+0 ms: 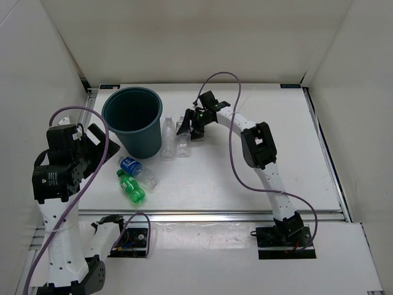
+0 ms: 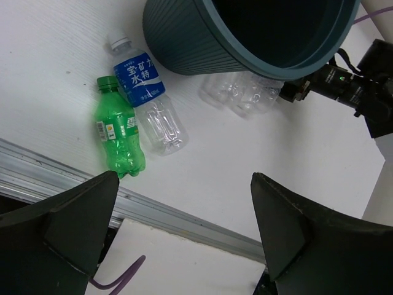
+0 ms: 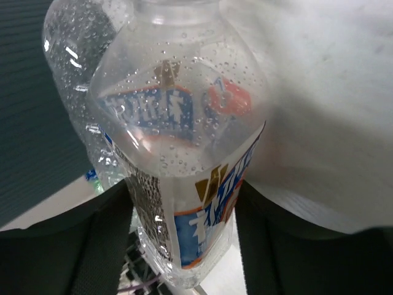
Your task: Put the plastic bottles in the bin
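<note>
We see the right pincer (image 1: 187, 129) closed on a clear bottle (image 3: 178, 123): in its wrist view a dark finger lies against each flank of the bottle, low on the label. The bottle's length runs down that camera's view, roughly across the fingers rather than along them, so we judge it will hang crosswise once raised.

What matters for the coming move is where the bin (image 1: 142, 142) stands. It is just to the left of the held bottle, with a second clear bottle (image 3: 73, 55) lying between the two and close against the bin's wall. The rim is well above both bottles, so we reckon the right arm must lift first and then carry leftward over the rim. A straight sideways sweep would knock the neighbour or the wall.

The left pincer (image 2: 184, 181) hangs wide open and empty above the tabletop (image 1: 245, 178). A green bottle (image 2: 118, 138) and a blue-label bottle (image 2: 142, 83) lie side by side nearer to it, on the near side of the bin. We take those two for the left arm.
</note>
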`<move>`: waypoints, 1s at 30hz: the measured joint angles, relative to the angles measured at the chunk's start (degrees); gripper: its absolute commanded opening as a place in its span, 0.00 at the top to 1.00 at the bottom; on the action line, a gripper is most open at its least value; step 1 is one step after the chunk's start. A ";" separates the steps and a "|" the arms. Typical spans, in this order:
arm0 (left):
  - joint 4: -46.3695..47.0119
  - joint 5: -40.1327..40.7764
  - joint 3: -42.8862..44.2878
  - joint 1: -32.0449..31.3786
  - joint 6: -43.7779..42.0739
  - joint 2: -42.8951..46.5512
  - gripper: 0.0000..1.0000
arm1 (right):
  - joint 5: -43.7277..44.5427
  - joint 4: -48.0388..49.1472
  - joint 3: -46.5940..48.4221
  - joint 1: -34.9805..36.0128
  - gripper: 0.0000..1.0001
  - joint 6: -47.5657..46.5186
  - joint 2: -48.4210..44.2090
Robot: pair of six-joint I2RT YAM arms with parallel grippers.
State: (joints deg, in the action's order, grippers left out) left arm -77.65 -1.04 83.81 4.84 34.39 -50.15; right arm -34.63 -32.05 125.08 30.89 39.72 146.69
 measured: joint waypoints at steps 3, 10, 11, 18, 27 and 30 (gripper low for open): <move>0.00 -1.03 0.00 0.00 -0.11 0.42 0.00 | -2.16 4.07 -6.27 -0.55 0.50 0.66 -2.56; -0.22 -0.83 3.17 0.00 0.63 0.52 0.00 | 3.58 -0.35 -20.81 -5.29 0.57 -3.28 -16.28; -0.17 -0.37 3.72 0.00 0.85 0.63 0.00 | 4.33 -1.29 -20.83 -6.05 0.57 -3.72 -18.05; 0.07 2.05 3.13 0.00 2.10 5.11 0.00 | 8.41 -2.95 1.66 -5.77 0.57 -3.06 -26.36; -0.15 -2.19 0.79 0.00 2.25 5.33 0.00 | 14.10 13.79 20.39 17.81 0.38 -10.51 -25.66; -0.17 -3.26 1.73 0.00 1.95 4.39 0.00 | 16.50 17.57 20.37 22.45 0.22 -13.92 -21.88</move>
State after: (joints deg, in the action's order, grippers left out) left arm -77.82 -4.29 85.54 4.84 36.34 -45.76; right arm -18.13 -14.48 145.45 53.34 25.80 124.81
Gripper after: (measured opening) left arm 0.998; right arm 0.699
